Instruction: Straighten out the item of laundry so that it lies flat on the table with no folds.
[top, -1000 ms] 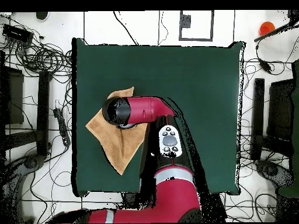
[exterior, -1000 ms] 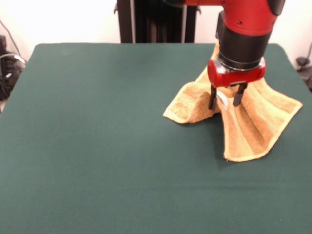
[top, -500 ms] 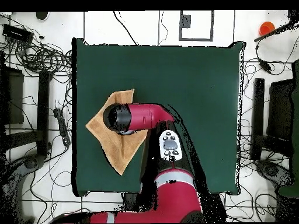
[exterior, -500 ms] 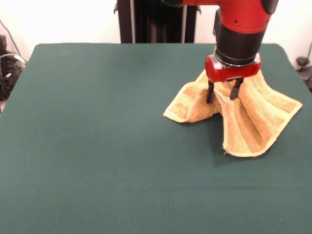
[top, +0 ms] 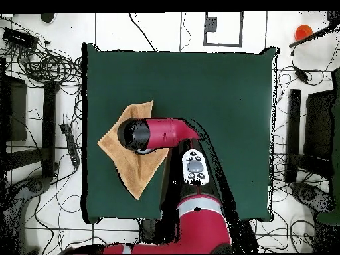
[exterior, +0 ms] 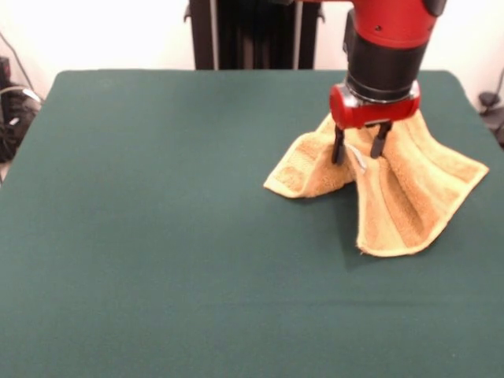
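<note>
The golden-orange towel [exterior: 409, 189] lies crumpled at the table's [exterior: 157, 236] far right in the front view. It is bunched into a raised ridge, with one flap spread left and one toward the front right. Its small white label [exterior: 359, 157] shows at the ridge. My gripper [exterior: 358, 156] hangs straight down over the ridge with its fingers [exterior: 338, 150] apart on either side of it, open. In the overhead view the towel [top: 136, 174] lies by the table's [top: 219, 99] left edge. There the arm's wrist [top: 136, 133] covers the gripper.
The robot's black pedestal [exterior: 252, 35] stands behind the table's far edge. The towel's right corner [exterior: 482, 167] reaches close to the table's right edge. In the overhead view cables [top: 46, 66] and dark stands [top: 302, 133] surround the table on the floor.
My gripper has stayed at the same height and drawn slightly back from the towel's ridge. Its fingers stay apart. The towel has kept almost the same shape.
</note>
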`<state>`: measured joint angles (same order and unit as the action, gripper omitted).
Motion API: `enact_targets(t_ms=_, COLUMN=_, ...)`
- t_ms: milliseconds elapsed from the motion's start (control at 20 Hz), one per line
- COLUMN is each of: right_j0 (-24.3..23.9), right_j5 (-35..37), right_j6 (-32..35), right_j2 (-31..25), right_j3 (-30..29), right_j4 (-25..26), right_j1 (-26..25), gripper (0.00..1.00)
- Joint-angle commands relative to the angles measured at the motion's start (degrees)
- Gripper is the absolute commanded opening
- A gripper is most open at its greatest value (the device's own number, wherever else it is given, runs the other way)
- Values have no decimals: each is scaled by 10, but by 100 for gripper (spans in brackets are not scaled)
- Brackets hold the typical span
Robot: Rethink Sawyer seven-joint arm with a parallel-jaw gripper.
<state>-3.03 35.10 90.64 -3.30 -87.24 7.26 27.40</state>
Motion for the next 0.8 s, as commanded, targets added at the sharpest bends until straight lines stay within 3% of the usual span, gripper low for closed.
enact_targets(t_ms=50, right_j0=-24, right_j5=-47, right_j6=44, right_j2=-34, right_j3=-15, right_j4=16, right_j1=-54, gripper=100)
enact_targets(t_ms=550, right_j0=-10, right_j5=-75, right_j6=69, right_j2=3, right_j3=17, right_j4=36, right_j1=-78, gripper=100)
enact_targets(t_ms=600, right_j0=-10, right_j5=-67, right_j6=97, right_j2=4, right_j3=10, right_j4=18, right_j1=-78, gripper=0)
enact_targets(t_ms=800, right_j0=-7, right_j5=-58, right_j6=85, right_j2=-3, right_j3=11, right_j4=23, right_j1=-76, gripper=0)
